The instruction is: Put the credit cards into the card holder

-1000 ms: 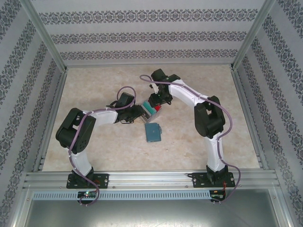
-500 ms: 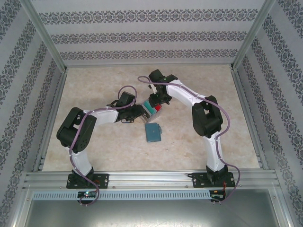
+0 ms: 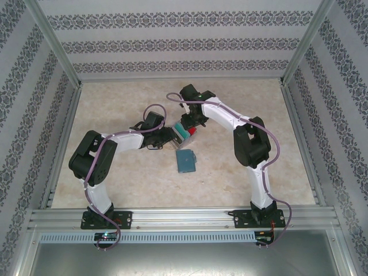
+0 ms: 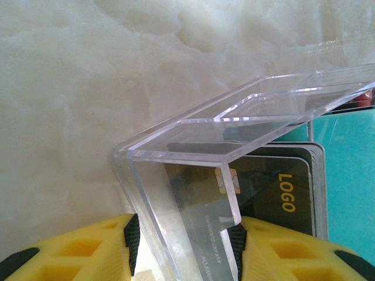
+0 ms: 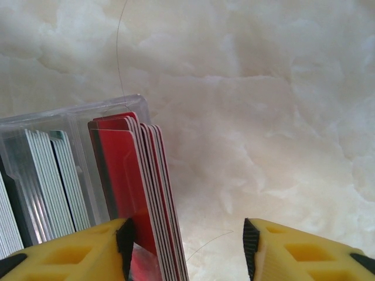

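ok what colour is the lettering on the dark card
Yellow, on the dark card inside the clear box; left wrist view.

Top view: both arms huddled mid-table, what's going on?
The left gripper is clamped on a clear plastic box of cards, holding it in place. The right gripper is open around the stack of red cards standing in that box, with one finger against the stack and not yet closed on it. The blue card holder lies flat on the table, nearer the arm bases and apart from both grippers.
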Available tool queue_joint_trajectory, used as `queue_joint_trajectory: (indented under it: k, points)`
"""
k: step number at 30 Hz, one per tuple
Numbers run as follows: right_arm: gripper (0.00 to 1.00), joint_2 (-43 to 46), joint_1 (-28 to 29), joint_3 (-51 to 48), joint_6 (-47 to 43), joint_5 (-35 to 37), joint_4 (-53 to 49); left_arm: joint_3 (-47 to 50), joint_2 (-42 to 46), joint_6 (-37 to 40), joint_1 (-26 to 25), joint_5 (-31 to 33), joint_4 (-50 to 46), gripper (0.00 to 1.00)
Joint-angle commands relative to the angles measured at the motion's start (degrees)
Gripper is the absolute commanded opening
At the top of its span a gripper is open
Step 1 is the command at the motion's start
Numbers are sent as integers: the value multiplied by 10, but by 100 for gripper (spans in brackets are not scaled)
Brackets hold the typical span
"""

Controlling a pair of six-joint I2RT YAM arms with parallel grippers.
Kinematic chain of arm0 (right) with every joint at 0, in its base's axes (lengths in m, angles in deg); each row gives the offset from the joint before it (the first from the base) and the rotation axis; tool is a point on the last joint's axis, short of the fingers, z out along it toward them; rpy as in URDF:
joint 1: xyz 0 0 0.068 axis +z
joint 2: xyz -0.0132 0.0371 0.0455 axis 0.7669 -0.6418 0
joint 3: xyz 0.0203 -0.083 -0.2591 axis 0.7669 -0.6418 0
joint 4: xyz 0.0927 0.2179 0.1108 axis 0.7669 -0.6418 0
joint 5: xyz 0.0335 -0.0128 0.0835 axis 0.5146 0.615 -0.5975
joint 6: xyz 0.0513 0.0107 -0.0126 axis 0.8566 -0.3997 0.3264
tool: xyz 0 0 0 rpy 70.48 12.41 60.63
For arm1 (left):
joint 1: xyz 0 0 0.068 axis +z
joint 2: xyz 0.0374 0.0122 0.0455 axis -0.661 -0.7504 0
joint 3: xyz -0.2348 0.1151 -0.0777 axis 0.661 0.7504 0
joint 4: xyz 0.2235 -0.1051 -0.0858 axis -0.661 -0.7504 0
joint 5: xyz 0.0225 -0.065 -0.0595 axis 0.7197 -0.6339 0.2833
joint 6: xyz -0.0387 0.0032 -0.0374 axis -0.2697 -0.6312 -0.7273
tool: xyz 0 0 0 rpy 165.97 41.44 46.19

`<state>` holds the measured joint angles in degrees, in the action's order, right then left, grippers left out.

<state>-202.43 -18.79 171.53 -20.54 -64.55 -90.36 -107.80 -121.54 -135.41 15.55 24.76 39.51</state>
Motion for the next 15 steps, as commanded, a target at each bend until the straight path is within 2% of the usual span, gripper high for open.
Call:
queue_joint_trajectory:
  k: [1, 15]
  points:
    - [47, 25, 3, 10, -8, 22, -12, 3, -14, 12, -7, 17, -44, 48]
    - [46, 24, 3, 22, -1, 28, -13, 3, -14, 13, -6, 16, -47, 47]
